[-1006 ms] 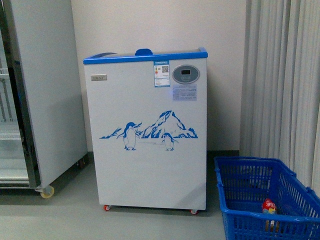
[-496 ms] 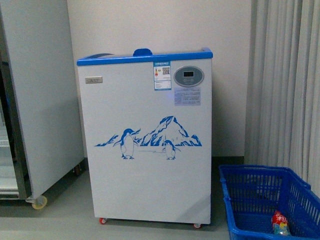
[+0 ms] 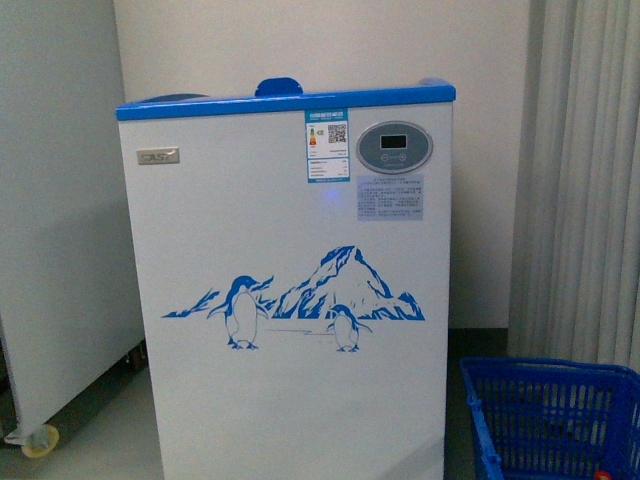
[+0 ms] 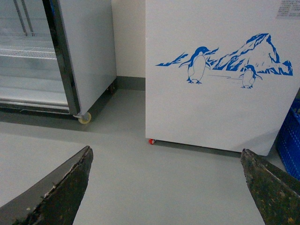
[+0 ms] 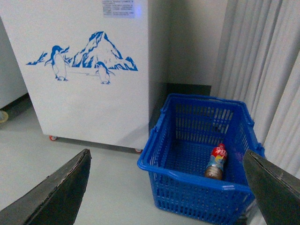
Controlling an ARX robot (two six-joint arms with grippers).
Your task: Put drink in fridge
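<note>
Blue basket (image 5: pixel 187 193) holding the drink (image 5: pixel 216 162) stands beside the fridge (image 3: pixel 290 220).

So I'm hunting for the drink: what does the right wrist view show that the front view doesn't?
Only the right wrist view shows the whole bottle lying inside the blue basket, plus the red wheels under the fridge. Only the front view shows the fridge's blue top rim and grey control panel. Both share the penguin picture, the basket and the curtain.
</note>
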